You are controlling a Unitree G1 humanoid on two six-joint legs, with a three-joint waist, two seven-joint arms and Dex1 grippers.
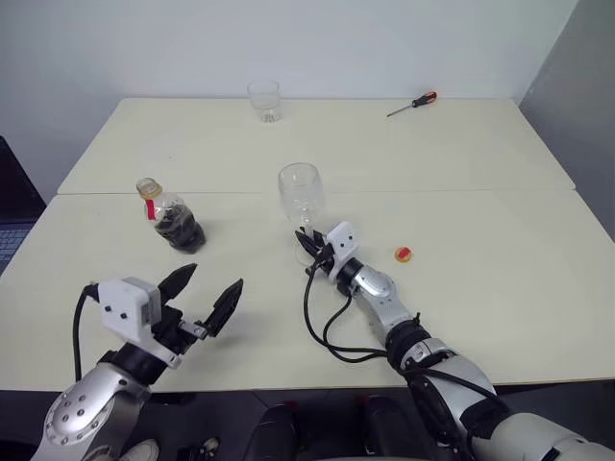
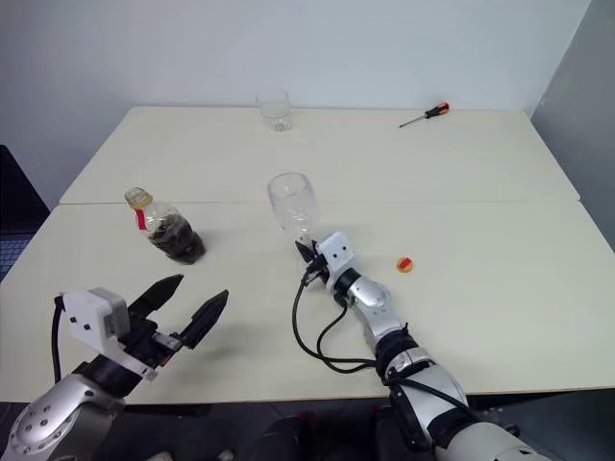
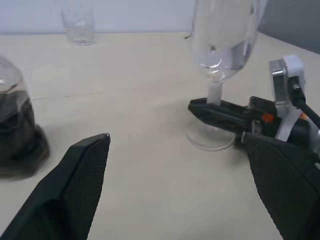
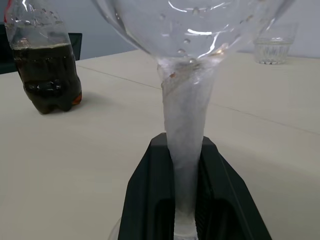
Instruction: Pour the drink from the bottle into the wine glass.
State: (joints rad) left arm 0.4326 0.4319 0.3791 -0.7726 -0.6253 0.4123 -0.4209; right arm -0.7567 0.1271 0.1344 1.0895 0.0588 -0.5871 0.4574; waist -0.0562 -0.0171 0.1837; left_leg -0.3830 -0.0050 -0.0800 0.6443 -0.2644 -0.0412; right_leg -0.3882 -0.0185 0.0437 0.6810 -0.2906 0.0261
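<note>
Nearest the head camera, the left gripper (image 1: 205,288) hovers over the table (image 1: 500,192) with its fingers spread wide, holding nothing. Further in, the right gripper (image 1: 309,244) is clamped on the stem of the upright wine glass (image 1: 300,191). To the glass's left the bottle (image 1: 170,217) stands uncapped, dark drink (image 4: 47,75) inside; its yellow cap (image 1: 404,254) lies near the right wrist.

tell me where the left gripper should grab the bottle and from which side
Probably around the belly of the bottle, just above the dark drink, coming in level from the robot's near side. It stands upright with its cap off, and the open left gripper already sits in front of it. The narrow neck would give less hold for tipping.
</note>
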